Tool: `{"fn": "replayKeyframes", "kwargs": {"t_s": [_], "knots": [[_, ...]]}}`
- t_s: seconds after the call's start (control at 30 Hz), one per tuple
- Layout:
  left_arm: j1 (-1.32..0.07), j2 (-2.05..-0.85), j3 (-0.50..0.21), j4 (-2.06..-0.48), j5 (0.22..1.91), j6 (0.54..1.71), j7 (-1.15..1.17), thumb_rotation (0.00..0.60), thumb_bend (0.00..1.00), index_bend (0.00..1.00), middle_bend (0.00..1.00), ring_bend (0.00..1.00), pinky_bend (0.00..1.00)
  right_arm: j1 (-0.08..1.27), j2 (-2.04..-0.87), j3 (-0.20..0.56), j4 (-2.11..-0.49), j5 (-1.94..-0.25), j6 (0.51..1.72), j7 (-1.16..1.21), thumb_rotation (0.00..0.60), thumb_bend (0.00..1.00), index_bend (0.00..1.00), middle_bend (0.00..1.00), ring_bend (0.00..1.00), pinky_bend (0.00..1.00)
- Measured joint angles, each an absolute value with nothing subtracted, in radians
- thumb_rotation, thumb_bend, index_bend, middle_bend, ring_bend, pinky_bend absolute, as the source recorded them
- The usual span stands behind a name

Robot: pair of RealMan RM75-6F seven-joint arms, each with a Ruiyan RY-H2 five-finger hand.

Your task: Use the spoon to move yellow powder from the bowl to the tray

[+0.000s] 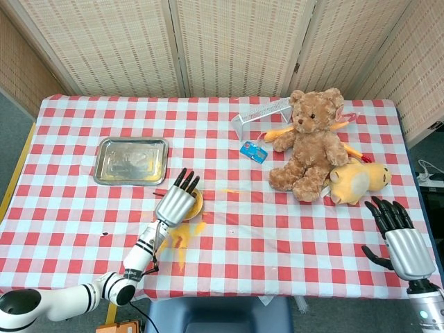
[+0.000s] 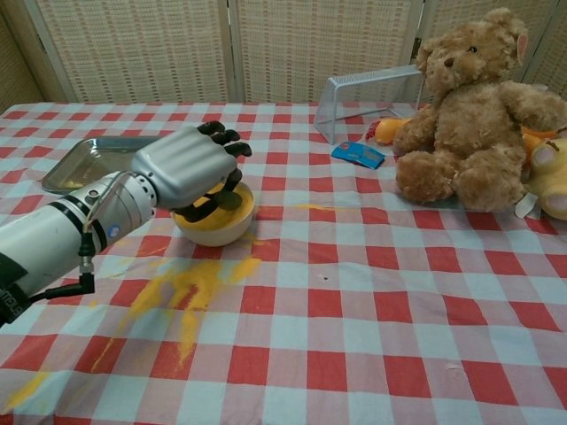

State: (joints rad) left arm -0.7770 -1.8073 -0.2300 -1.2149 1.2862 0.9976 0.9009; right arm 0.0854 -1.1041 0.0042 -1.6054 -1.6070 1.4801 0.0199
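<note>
— Where's the powder right now?

— In the bowl (image 2: 215, 218), near-left of the table's middle, heaped with yellow powder (image 2: 205, 215). My left hand (image 2: 189, 164) sits right over it, palm down, fingers curled over the far rim and dipping toward the powder.

— Got the spoon?

— There's a dark rounded thing under my fingers, just over the powder, but I can't tell if it's the spoon, or if I'm gripping it. From the head view my hand (image 1: 175, 202) covers most of the bowl (image 1: 196, 205), and a thin reddish stick (image 1: 161, 192) pokes out to the left of my fingers.

— And the tray?

— The tray (image 1: 131, 160) lies far-left of the bowl, apart from it, shiny metal. It shows behind my knuckles in the chest view (image 2: 84, 161).

— Any mess?

— Spilled powder (image 2: 182, 292) streaks the checked cloth (image 2: 372, 301) just near of the bowl.

— Your other hand?

— My right hand (image 1: 401, 239) hovers at the near-right edge, fingers spread, holding nothing.

— What else is out there?

— A brown teddy bear (image 2: 474, 111) sits far right, a yellow plush (image 1: 357, 180) against its near side, a blue packet (image 2: 358, 154) and a clear rack (image 2: 365, 96) left of it.
</note>
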Motion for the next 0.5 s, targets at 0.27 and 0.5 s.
{"fn": "replayKeyframes", "kwargs": {"t_s": [0.27, 0.5], "knots": [[-0.79, -1.819, -0.209, -1.181, 1.242, 1.003, 0.972, 0.6, 0.55, 0.68, 0.11, 0.0, 0.04, 0.086, -1.105, 0.006, -1.605, -1.603, 1.478, 0.019, 0.6, 0.15, 0.0, 0.0, 0.0, 0.0], [-0.796, -1.822, -0.185, -1.179, 1.214, 1.006, 1.012, 0.6, 0.55, 0.68, 0.11, 0.0, 0.04, 0.085, -1.106, 0.005, -1.606, -1.605, 1.481, 0.016, 0.6, 0.15, 0.0, 0.0, 0.0, 0.0]]}}
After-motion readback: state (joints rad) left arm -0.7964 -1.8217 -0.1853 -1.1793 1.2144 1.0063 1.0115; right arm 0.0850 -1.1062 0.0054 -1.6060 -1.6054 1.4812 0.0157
